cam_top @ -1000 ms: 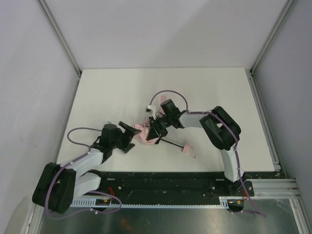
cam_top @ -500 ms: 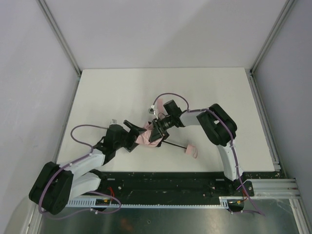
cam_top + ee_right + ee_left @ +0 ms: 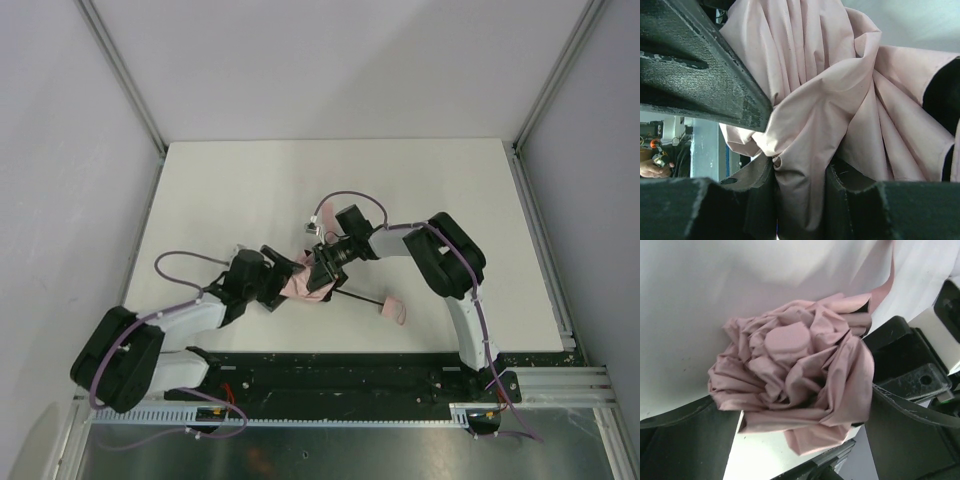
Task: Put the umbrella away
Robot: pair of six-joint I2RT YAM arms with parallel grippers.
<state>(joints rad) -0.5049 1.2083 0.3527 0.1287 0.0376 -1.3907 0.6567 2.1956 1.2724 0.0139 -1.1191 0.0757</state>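
Nearest the arm bases, the pink handle (image 3: pixel 392 309) of the umbrella (image 3: pixel 300 283) lay on the surface (image 3: pixel 250 190), with the black shaft (image 3: pixel 358 296) exposed and not pushed in. Beyond it the canopy (image 3: pixel 790 385) was bunched but loose. The right end effector (image 3: pixel 318 272), partly closed, pinched a fold of fabric, and the left end effector (image 3: pixel 283 280) stood wide open astride the bundle, gripping nothing. Judged about midway: collapsing the shaft and securing the canopy were not yet done.
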